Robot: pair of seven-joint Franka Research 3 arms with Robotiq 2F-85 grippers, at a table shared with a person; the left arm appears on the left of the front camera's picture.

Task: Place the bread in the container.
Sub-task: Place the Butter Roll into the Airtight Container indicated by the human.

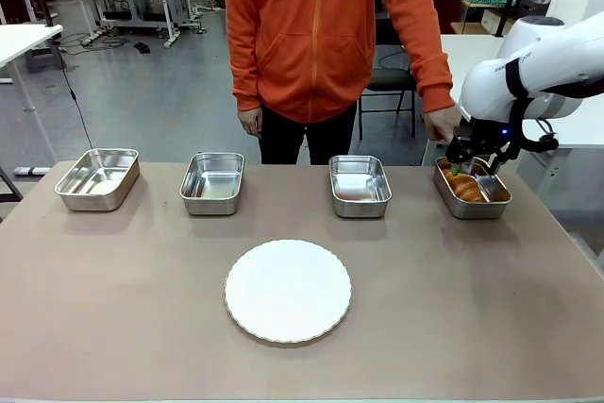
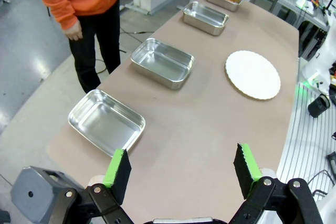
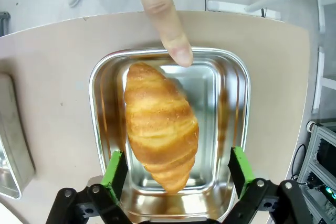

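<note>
The bread (image 3: pixel 161 127) lies inside the container (image 3: pixel 239 82), the rightmost of four pans along the far edge of the surface (image 1: pixel 142 309), resting on the pan floor. The right pincer (image 3: pixel 177 174) hangs directly above it, jaws spread wide and released, pads clear of the crust. A person's finger (image 3: pixel 167 22) points at the pan's far rim, apparently marking the target. The left pincer (image 2: pixel 181 169) stands open over bare surface, idle. Placement appears complete.

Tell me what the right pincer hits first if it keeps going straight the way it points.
Probably the croissant, lying in the pan between the open right pincer's pads; depth is hard to judge.
</note>
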